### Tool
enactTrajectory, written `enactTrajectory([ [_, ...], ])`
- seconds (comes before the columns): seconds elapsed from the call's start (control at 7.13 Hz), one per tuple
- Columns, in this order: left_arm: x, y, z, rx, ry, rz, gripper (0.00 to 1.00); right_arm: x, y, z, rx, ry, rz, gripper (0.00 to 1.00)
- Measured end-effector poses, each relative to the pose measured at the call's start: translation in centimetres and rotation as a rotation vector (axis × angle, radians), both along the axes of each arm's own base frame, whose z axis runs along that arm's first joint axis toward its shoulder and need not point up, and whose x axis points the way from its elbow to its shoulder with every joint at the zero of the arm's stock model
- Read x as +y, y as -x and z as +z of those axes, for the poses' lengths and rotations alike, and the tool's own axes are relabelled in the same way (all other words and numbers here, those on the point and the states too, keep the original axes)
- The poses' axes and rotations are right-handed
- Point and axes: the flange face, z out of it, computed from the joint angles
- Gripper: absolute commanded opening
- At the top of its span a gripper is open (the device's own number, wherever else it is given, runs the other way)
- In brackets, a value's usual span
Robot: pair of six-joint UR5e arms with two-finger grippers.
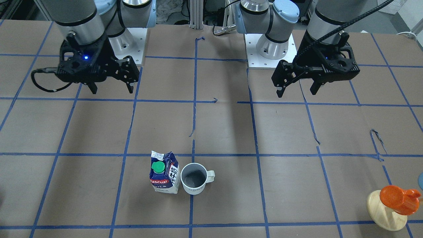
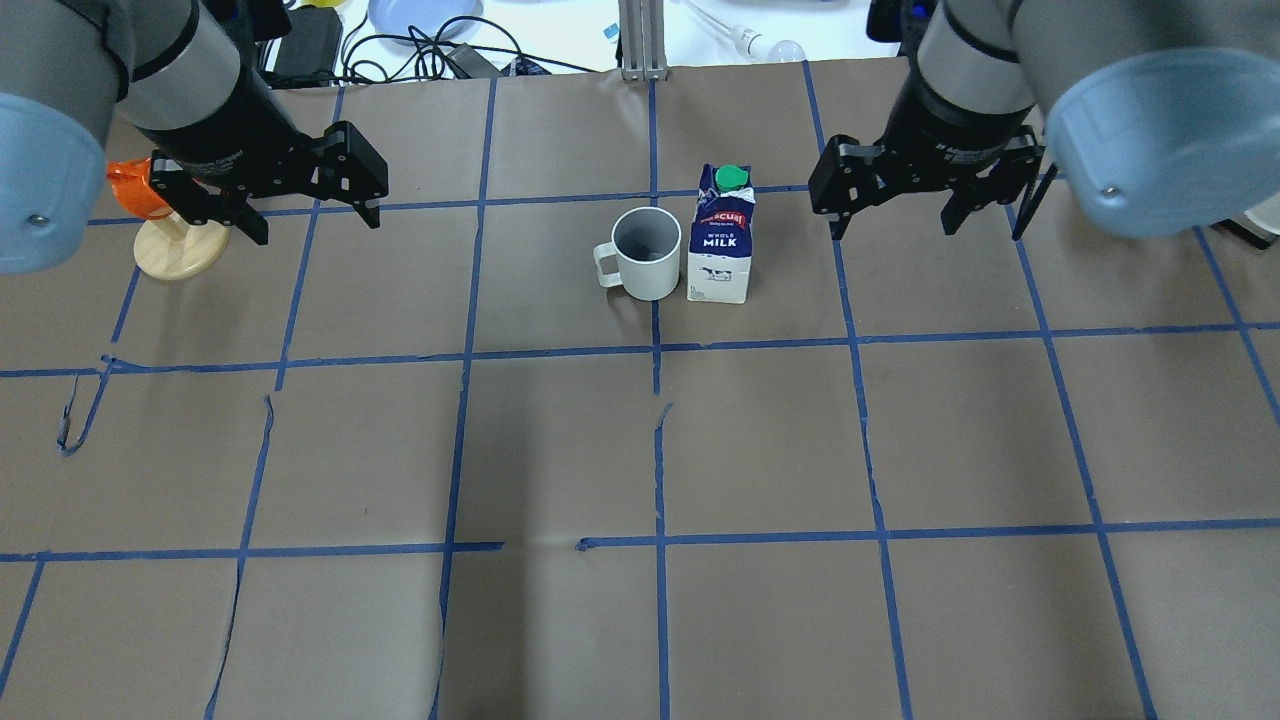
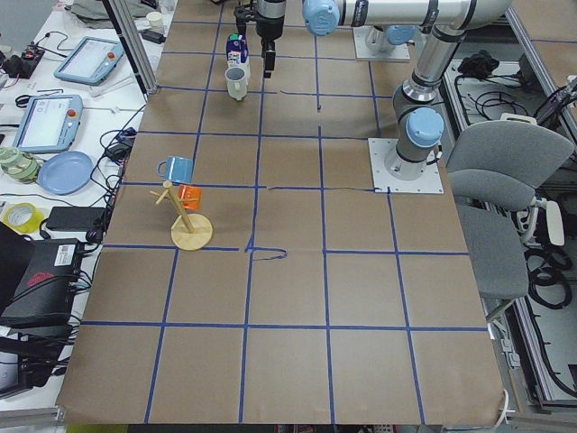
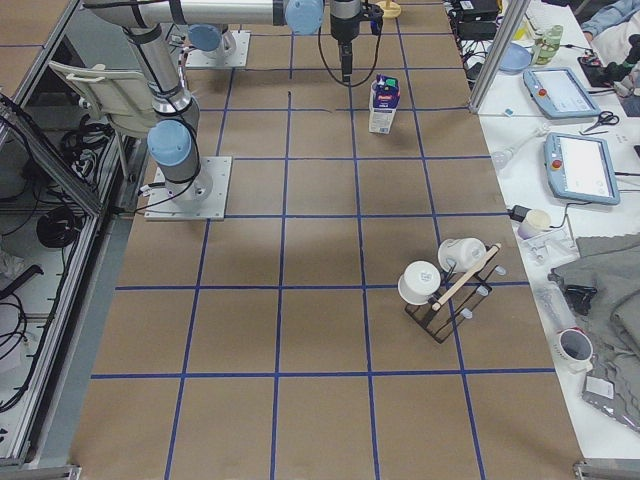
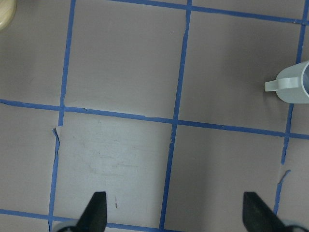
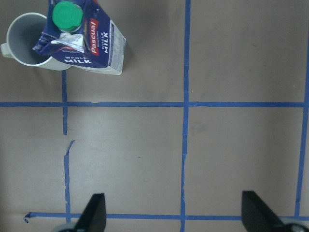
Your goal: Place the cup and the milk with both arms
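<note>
The white cup (image 2: 645, 252) stands upright near the table's middle, handle toward my left side. The blue and white milk carton (image 2: 722, 235) with a green cap stands right beside it. Both show in the front view, cup (image 1: 195, 178) and milk (image 1: 164, 177), and in the right wrist view, milk (image 6: 89, 41) and cup (image 6: 26, 41). My left gripper (image 2: 318, 228) hangs open and empty above the table, well left of the cup; the cup's handle (image 5: 292, 87) and part of its body show at its wrist view's right edge. My right gripper (image 2: 893, 228) hangs open and empty, to the right of the milk.
An orange cup on a round wooden stand (image 2: 165, 235) sits just beyond my left gripper, also seen in the front view (image 1: 396, 201). A rack with white mugs (image 4: 445, 285) stands farther along the table. Blue tape lines grid the brown paper.
</note>
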Motion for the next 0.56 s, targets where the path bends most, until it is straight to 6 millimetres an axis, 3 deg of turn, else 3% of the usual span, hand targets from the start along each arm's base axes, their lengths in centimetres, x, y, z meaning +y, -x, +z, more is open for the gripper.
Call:
enactTrajectory([
  [0.14,0.0,0.0,-0.04,0.001,-0.001,0.003,1.0,-0.21,1.03,0.42,0.001,-0.014,-0.016,1.0],
  [0.56,-0.03,0.01,-0.14,0.002,-0.003,0.008,1.0,-0.34,1.48,0.56,0.001,-0.021,-0.022,1.0],
])
